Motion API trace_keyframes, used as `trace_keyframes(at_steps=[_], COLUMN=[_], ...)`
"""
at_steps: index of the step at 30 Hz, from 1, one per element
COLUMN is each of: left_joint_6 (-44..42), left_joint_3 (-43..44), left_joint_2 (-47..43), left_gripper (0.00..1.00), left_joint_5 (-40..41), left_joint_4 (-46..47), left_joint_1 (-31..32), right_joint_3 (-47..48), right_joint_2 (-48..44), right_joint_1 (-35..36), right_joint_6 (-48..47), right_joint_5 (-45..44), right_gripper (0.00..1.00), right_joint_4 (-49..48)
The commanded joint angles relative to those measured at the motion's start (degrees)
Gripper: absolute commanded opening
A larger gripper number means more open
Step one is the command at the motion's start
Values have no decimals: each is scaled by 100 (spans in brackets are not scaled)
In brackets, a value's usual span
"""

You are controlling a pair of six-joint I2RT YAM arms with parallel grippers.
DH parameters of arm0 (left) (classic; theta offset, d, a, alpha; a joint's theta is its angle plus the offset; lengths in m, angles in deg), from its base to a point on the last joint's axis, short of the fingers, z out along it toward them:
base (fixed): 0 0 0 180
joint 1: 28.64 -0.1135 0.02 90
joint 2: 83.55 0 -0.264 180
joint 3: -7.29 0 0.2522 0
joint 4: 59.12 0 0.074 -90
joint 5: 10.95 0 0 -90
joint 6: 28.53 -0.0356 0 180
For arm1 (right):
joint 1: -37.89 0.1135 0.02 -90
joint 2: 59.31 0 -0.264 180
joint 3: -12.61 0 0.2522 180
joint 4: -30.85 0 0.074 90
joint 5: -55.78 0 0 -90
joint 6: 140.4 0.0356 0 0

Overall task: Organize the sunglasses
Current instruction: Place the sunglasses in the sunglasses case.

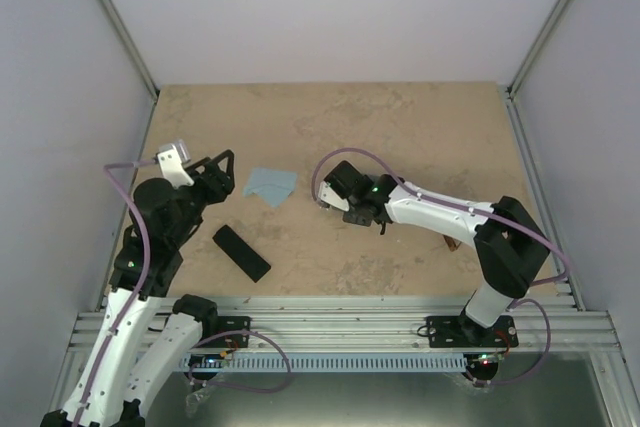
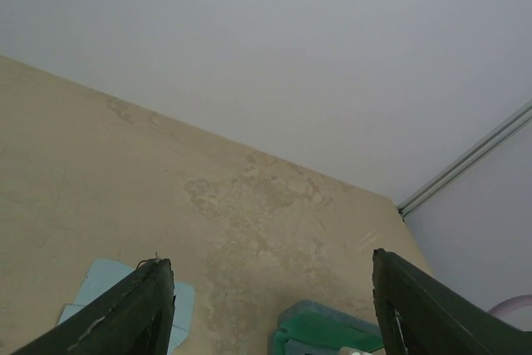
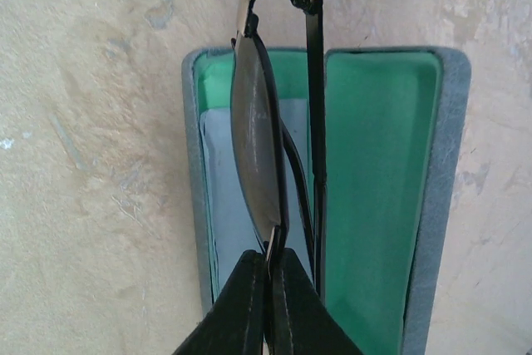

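Right wrist view: your right gripper (image 3: 268,265) is pinching the black-framed sunglasses (image 3: 256,139) by one end, with the fingers closed tight on the frame edge. The pair is folded and standing on edge, dark lens facing left in this view, thin arms running alongside it. It is hanging directly over the open grey-blue case (image 3: 453,172), roughly along the divide between the two green-lined halves; you cannot tell whether it is touching the lining. A light-blue cloth (image 3: 218,189) is lying flat in the left half of that case, and the right half is showing bare green. The case is sitting on the mottled beige table (image 3: 91,122). Top view: your right arm is spanning from the front right to mid-table, and its gripper is covering most of the case. Your left gripper (image 1: 226,171) is hovering at the left side, fingers spread wide and holding nothing; the left wrist view is showing both fingers far apart with the table and part of the open case in view between them. A second light-blue cloth (image 1: 271,185) is lying just right of the left gripper, between the two grippers. A closed black case (image 1: 241,252) is lying diagonally nearer the front, apart from that cloth. A thin brown item (image 1: 451,241) is peeking out from under your right forearm, too hidden to name.
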Motion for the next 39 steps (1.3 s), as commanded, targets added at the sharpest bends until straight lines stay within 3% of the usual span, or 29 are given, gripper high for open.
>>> trace_keyframes(at_steps=[1, 31, 39], left_joint_6=[4, -62, -30], left_joint_3=[-124, -242, -247], left_joint_2=[8, 145, 184], left_gripper=[67, 67, 67], left_joint_5=[-41, -85, -114], left_joint_4=[98, 91, 109], left_joint_1=[7, 7, 7], right_joint_3=[-32, 529, 725], right_joint_2=[111, 831, 894], right_joint_1=[-66, -533, -674], right_joint_6=[141, 553, 592], right_joint_5=[37, 635, 682], right_gripper=[0, 1, 18], right_joint_4=[206, 889, 884])
